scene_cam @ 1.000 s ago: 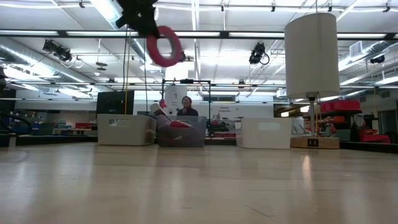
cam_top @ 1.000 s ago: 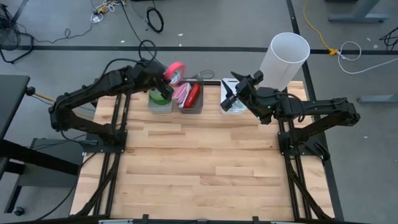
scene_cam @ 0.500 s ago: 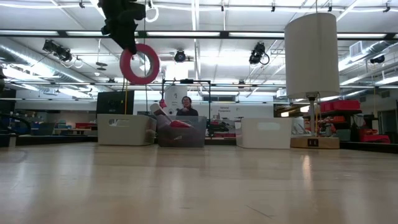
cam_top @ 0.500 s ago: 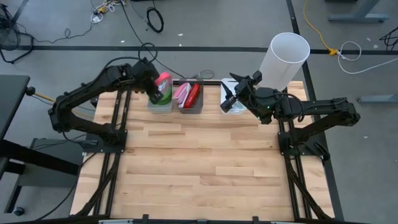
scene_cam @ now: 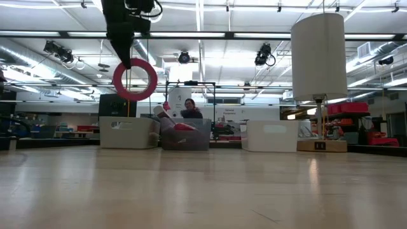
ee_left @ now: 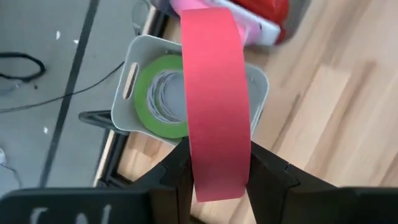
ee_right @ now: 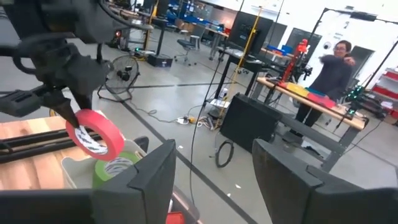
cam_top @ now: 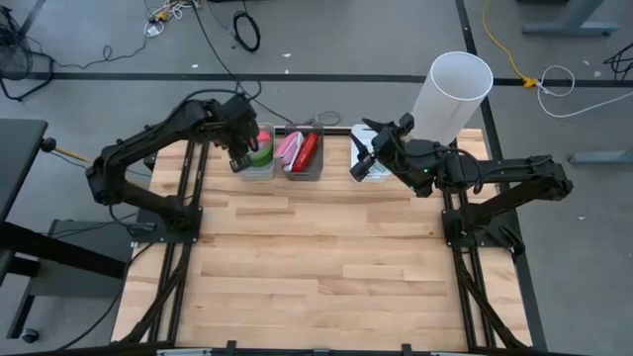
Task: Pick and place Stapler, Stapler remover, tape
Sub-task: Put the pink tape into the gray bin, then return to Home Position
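Note:
A red-pink tape roll (scene_cam: 135, 80) hangs in the air over the left bin (cam_top: 254, 163), with my left gripper (scene_cam: 125, 56) shut on it. A green tape roll (ee_left: 155, 96) lies flat inside that bin (ee_left: 134, 62). The middle bin (cam_top: 304, 168) holds a red stapler (cam_top: 308, 150) beside a pink thing. I cannot make out the stapler remover. My right gripper (cam_top: 364, 158) stands open and level over the white bin (cam_top: 374, 174) at the far right, with nothing between its fingers (ee_right: 155, 180). My left gripper pinches the roll across its width, one finger (ee_left: 177, 177) on each flat side, at the ring's top (ee_left: 217, 177). The fingers come from above, slanting down. The roll hangs on edge below them, clear of the bin and the green roll.
A tall white cylinder (cam_top: 455, 94) stands at the table's far right corner, behind my right arm. The three bins line the far edge. The wooden table top (cam_top: 316, 267) stretches toward the near edge. A person (ee_right: 333, 68) moves in the room beyond.
My left gripper has gone down and toward the table's left, from near the gap between the left and middle bins to above the left bin. Its wrist has rolled and tipped further down. The red-pink roll has come along and now hangs on edge below the fingers.

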Robot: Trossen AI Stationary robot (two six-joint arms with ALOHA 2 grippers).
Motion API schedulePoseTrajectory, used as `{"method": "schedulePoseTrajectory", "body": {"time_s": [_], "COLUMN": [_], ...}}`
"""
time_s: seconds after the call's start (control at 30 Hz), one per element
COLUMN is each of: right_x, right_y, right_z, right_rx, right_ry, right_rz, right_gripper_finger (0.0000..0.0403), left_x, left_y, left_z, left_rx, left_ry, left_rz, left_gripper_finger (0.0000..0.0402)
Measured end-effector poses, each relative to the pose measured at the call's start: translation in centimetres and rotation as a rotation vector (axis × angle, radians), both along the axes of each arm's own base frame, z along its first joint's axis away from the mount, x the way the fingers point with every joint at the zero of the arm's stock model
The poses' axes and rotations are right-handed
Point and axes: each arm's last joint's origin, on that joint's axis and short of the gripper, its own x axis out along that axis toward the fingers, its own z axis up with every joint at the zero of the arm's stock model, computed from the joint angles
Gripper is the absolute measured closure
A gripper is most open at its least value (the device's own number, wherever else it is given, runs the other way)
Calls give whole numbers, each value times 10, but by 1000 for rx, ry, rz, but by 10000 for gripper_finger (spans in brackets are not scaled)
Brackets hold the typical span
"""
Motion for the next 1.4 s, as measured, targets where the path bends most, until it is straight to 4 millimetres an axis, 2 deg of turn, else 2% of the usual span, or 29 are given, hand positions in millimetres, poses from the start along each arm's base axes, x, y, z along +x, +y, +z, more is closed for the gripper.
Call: {"method": "schedulePoseTrajectory", "body": {"time_s": [0.27, 0.5, 0.67, 1.2, 1.4], "right_x": [1, 1, 1, 1, 1], "right_y": [1, 1, 1, 1, 1], "right_z": [-4, -4, -4, -4, -4], "right_rx": [33, 33, 36, 33, 33], "right_ry": [13, 13, 11, 14, 14], "right_rz": [50, 47, 47, 47, 48], "right_gripper_finger": [191, 191, 191, 191, 191], "left_x": [9, 17, 17, 18, 18], "left_y": [13, 20, 22, 23, 23], "left_z": [-23, -36, -38, -37, -37], "left_rx": [-80, -104, -100, -74, -75], "left_ry": [174, 242, 257, 258, 255], "left_rz": [-87, -145, -134, -131, -131], "left_gripper_finger": [283, 278, 274, 199, 194]}}
